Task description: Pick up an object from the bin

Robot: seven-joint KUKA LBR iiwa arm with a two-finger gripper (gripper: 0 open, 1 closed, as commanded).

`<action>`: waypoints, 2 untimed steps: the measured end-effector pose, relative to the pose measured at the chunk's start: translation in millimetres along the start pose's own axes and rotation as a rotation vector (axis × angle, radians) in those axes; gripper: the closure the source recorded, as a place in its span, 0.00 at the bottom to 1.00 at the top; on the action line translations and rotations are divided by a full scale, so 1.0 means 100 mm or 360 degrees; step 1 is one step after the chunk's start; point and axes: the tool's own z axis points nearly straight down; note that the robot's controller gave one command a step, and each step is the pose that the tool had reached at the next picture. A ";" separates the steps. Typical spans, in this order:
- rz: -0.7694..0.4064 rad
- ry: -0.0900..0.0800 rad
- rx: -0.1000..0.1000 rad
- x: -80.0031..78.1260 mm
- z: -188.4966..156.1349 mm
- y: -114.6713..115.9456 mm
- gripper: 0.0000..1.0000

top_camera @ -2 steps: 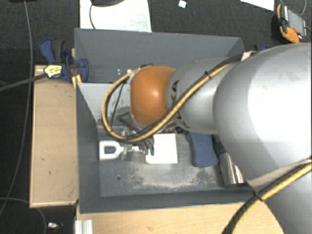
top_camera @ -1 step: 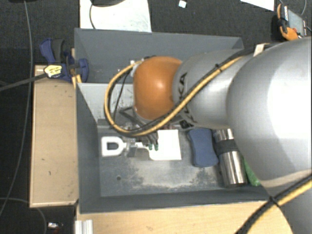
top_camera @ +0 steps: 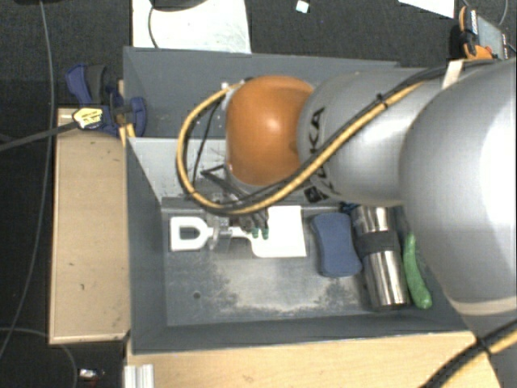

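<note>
The white block (top_camera: pixel 284 239) lies flat on the bin's (top_camera: pixel 258 289) floor, close to the back wall, and the tool (top_camera: pixel 239 233) hangs low right at the block's left edge; whether it is open or clamped I cannot tell from here, the orange cover (top_camera: pixel 266 128) and a yellow cable (top_camera: pixel 191 140) sit above it and hide most of it; just left of the block, past the tool, lies a white loop piece (top_camera: pixel 187 234), D-shaped with a hole through it; just right of the block rests a blue pad (top_camera: pixel 334 247); further right of the block lies a steel cylinder (top_camera: pixel 384 275), and beyond that a green stick (top_camera: pixel 419 275) against the right wall; the floor in front of the block is bare and dusty.
</note>
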 end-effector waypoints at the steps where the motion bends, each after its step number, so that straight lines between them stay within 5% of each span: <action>1: 0.0001 -0.0011 -0.0003 -0.02 -0.29 0.01 1.00; 2: 0.0002 -0.0013 -0.0005 -0.02 -0.39 0.01 1.00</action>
